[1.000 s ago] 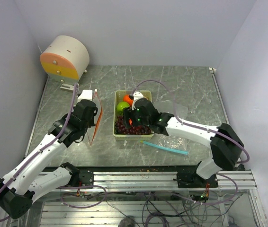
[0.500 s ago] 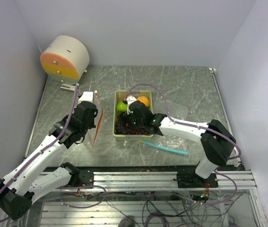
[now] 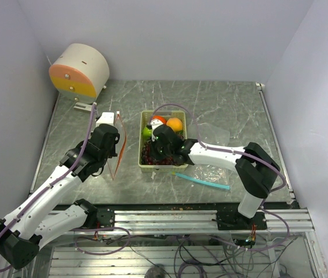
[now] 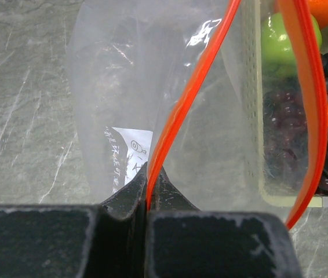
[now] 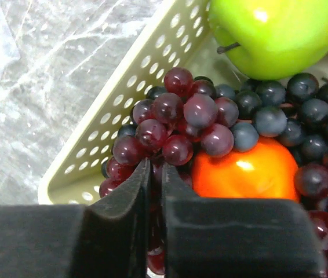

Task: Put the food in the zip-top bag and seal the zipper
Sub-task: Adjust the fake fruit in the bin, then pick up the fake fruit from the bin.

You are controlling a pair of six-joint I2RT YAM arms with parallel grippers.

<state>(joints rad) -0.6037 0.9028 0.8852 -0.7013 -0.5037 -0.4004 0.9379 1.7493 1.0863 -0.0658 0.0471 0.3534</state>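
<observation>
The food is all in the pale yellow-green basket (image 5: pixel 132 92), which sits about mid-counter: a bunch of grapes (image 5: pixel 181 124), reddish-purple toward the basket's wall and darker blue further in, a red-orange fruit (image 5: pixel 245 171) nestled against them, a green apple (image 5: pixel 274 35) beyond, and an orange fruit (image 3: pixel 175 124) toward the basket's far right corner. The right gripper (image 5: pixel 156 174) is down inside the basket, and its jaws are drawn nearly together, pinching into the reddish grapes just beside the red-orange fruit. To the left of the basket, close against its side, the zip-top bag (image 4: pixel 117 87) stands up off the counter (image 3: pixel 222 104), clear and crinkly with a white printed label showing through it. Its zipper (image 4: pixel 178 119) shows as a red-orange strip that loops round, so the mouth gapes open, and no fruit is inside. The left gripper (image 4: pixel 150 176) has its jaws closed tight on that strip about midway along one side of the loop, holding the bag on edge. On the other side, near the basket's near right corner, a teal strip (image 3: pixel 202 182) lies flat on the counter, with more clear plastic (image 3: pixel 213 136) spread behind it; I can't tell whether that belongs to the same bag. In the far left corner of the counter sits a round beige drum (image 3: pixel 80 70) with an orange and yellow face.
</observation>
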